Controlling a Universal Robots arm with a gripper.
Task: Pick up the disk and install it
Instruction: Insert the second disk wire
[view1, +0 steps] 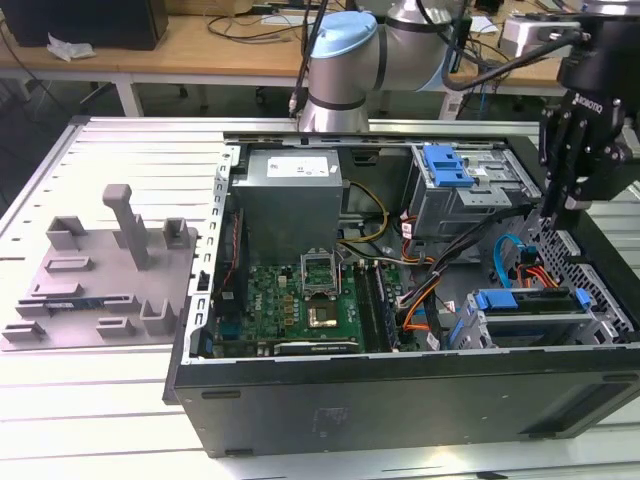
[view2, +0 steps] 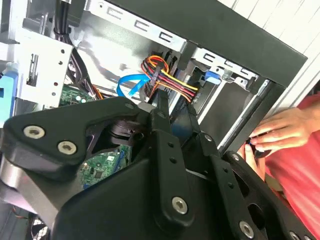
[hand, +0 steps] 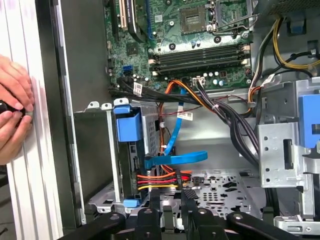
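While the black, angular gripper hung over the open steel computer case at the exterior view's right end, it was partly open. It held nothing that I could see. The disk sat slotted in the perforated metal drive cage below it, its bright blue plastic bracket facing up. A flat blue ribbon cable and a red, yellow and orange wire bundle ran beside that cage. A green motherboard lay in the case floor beside the boxy grey power supply. A person's hands were held up at the edge of the ribbed aluminium table, pinching something small and dark.
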